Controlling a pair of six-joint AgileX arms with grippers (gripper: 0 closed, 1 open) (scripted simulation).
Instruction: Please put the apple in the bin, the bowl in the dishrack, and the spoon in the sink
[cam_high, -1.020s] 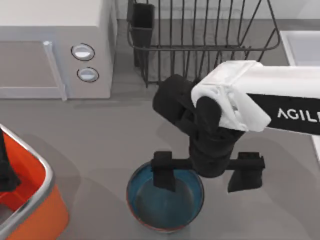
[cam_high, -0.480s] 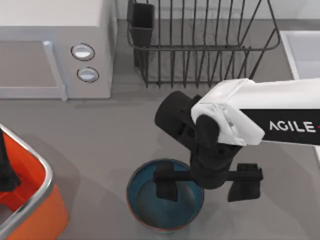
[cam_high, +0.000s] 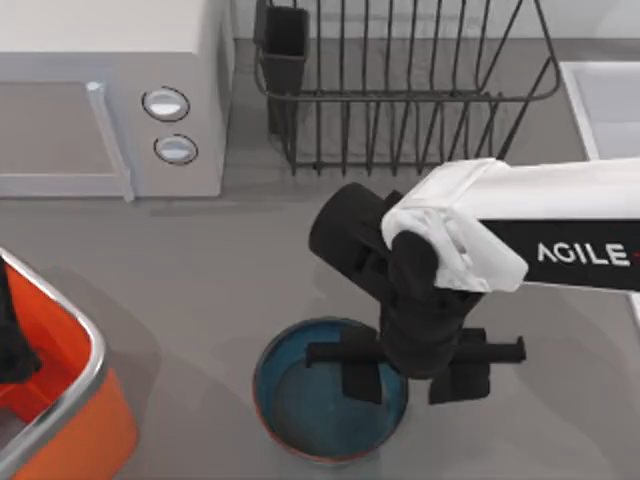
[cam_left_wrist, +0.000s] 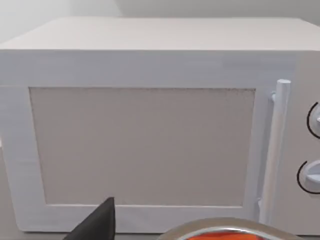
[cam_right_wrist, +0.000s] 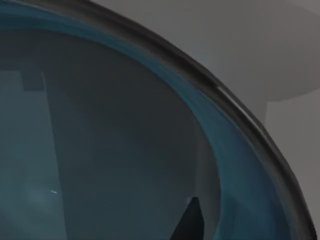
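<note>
The teal-blue bowl (cam_high: 305, 405) stands on the grey table near the front middle. My right gripper (cam_high: 410, 378) hangs over the bowl's right side, open, with one finger inside the bowl and the other outside, astride the rim. The right wrist view looks closely into the bowl (cam_right_wrist: 115, 150). My left gripper (cam_high: 10, 345) is parked at the far left above the orange bin (cam_high: 95, 350). The dark wire dishrack (cam_high: 400, 90) is at the back middle. The pale sink (cam_high: 605, 100) lies at the back right. The apple and the spoon are out of view.
A white microwave (cam_high: 100, 100) with two round knobs stands at the back left and also appears in the left wrist view (cam_left_wrist: 145, 140). The dishrack's black cutlery cup (cam_high: 285, 40) is at its left corner. Bare grey tabletop lies between the bin and the bowl.
The right arm came forward and down over the bowl's right rim. Its fingers have since drawn much closer together around that rim. The bowl has not moved.
</note>
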